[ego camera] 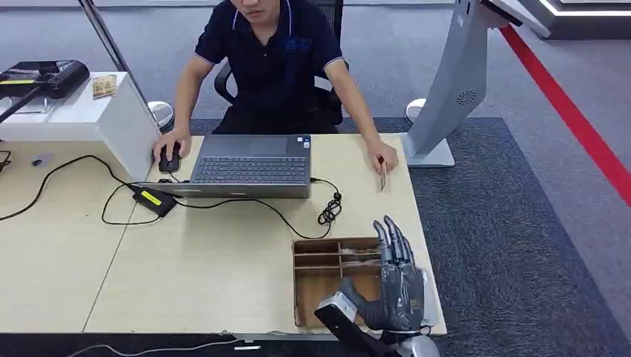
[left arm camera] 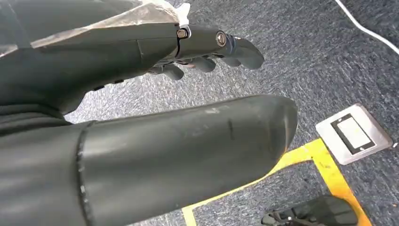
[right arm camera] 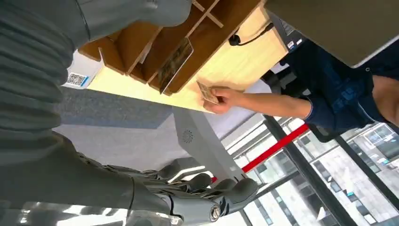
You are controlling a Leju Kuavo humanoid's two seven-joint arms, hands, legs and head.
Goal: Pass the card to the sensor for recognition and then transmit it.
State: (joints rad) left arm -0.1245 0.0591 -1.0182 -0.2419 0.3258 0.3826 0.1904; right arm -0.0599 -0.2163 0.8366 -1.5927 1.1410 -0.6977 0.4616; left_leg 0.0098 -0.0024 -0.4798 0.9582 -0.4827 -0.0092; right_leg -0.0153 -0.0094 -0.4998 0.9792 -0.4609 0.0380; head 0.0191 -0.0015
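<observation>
Right hand (ego camera: 398, 286) of mine is raised over the near right corner of the table (ego camera: 223, 275), fingers straight, spread and holding nothing. Ahead of it, farther across the table, a person's hand (ego camera: 381, 158) pinches the card (ego camera: 383, 178), well apart from my fingertips. Just under and beside my hand sits the wooden organizer (ego camera: 335, 271); my right wrist view shows a second card (right arm camera: 175, 63) standing in one of its slots, which my head view does not make clear. Farther off are the laptop (ego camera: 249, 165), its black cable (ego camera: 331, 208) and the person's other hand on a mouse (ego camera: 169, 160). My left hand (left arm camera: 211, 47) hangs over grey carpet (left arm camera: 306, 61), fingers nearly straight, holding nothing.
</observation>
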